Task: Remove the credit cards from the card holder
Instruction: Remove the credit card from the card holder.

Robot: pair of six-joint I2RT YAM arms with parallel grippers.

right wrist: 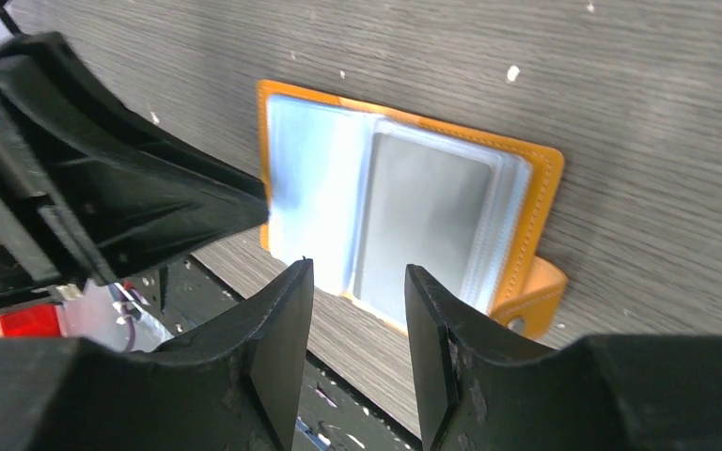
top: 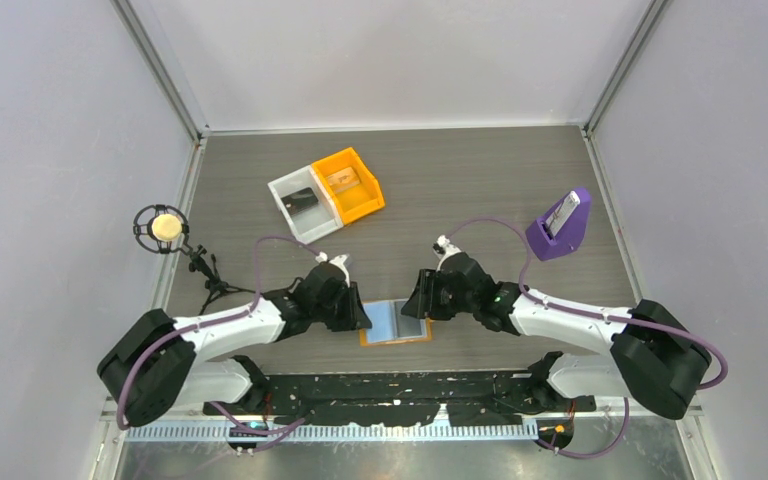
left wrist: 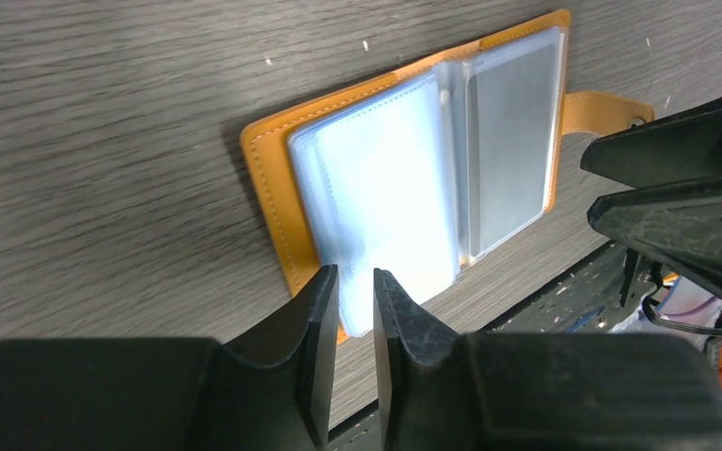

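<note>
The card holder (top: 396, 322) lies open and flat near the table's front edge, orange with light blue clear sleeves. It also shows in the left wrist view (left wrist: 414, 178) and the right wrist view (right wrist: 404, 207). A grey card (right wrist: 423, 211) sits in the right-hand sleeve, also seen in the left wrist view (left wrist: 512, 141). My left gripper (top: 360, 318) (left wrist: 355, 272) hovers at the holder's left edge, jaws a narrow gap apart, holding nothing. My right gripper (top: 412, 305) (right wrist: 357, 268) is open and empty at the holder's right side.
A white bin (top: 303, 203) and an orange bin (top: 350, 183) stand side by side at the back, each with a card inside. A purple wedge stand (top: 560, 225) holds a card at the right. A round device on a tripod (top: 165, 228) stands at the left edge.
</note>
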